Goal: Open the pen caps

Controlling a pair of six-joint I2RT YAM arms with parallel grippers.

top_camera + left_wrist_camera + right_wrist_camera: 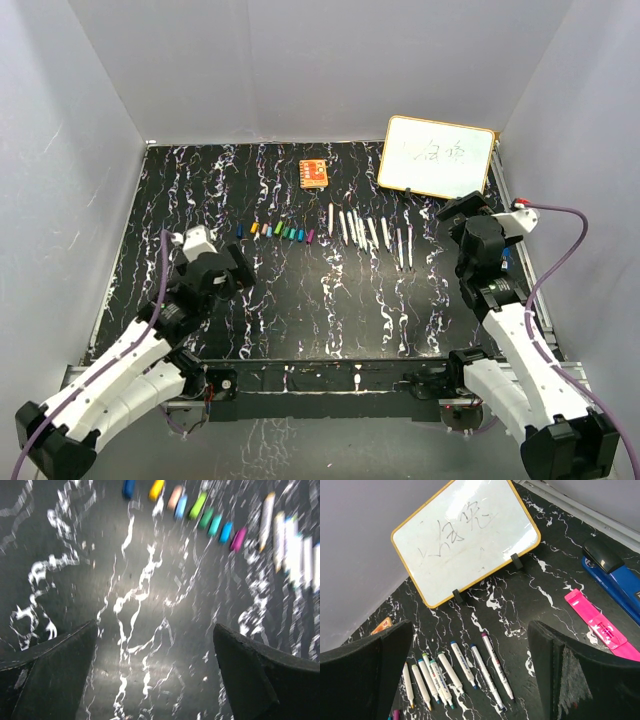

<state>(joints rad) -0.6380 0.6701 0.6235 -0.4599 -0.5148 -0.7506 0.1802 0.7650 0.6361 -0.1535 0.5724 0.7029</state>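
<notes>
Several small coloured pen caps (276, 231) lie in a row on the black marbled table; they also show along the top of the left wrist view (202, 510). Several white-barrelled pens (365, 231) lie uncapped in a row to their right, also in the right wrist view (455, 672). My left gripper (240, 270) is open and empty, held near the table, short of the caps (155, 645). My right gripper (452, 215) is open and empty, above the table right of the pens (470, 645).
A yellow-framed whiteboard (437, 156) stands at the back right. An orange square block (314, 172) lies at the back centre. A blue stapler (615, 575) and a pink flat case (600, 625) lie at the right edge. White walls enclose the table.
</notes>
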